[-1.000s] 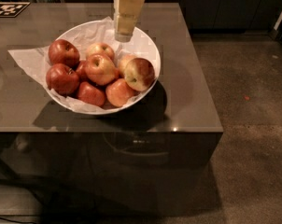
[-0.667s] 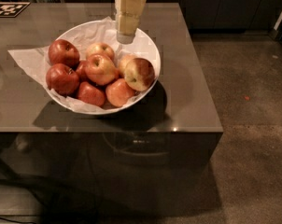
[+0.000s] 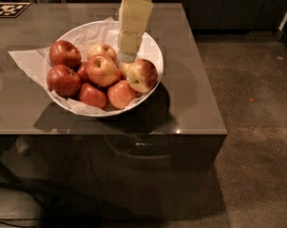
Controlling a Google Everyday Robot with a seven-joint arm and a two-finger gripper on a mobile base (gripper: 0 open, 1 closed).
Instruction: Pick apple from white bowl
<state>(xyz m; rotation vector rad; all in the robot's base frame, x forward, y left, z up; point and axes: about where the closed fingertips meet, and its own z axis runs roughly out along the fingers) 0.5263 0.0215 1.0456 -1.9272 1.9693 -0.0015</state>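
Single camera view, looking down at the table point(image 3: 193, 96). The white bowl point(image 3: 81, 33) sits on it, lined with crumpled paper point(image 3: 25, 61) that spills out past the left rim, and is piled with apples. The apple point(image 3: 142, 75), yellow-green with a red blush and a small dark spot low on its left side, lies against the right wall on top of the pile. Dark red apples point(image 3: 64, 54) are on the left, well apart from it. The gripper point(image 3: 127, 58) comes straight down from the top edge, with its tip still in the air above the bowl, seen just beside the apple's upper-left shoulder and above a paler apple point(image 3: 124, 69) half hidden under it. Change over the last second: the gripper has come down slightly, still above the fruit. Bowl and apples have not shifted, so no contact has disturbed anything. How far the gripper is open cannot be told from here; it does not touch the apple yet; nothing looks lifted. Judgement: final approach, grasp not made. The tip looks slightly left of the apple's centre, so it risks landing on the paler neighbour or nudging the target against the rim.
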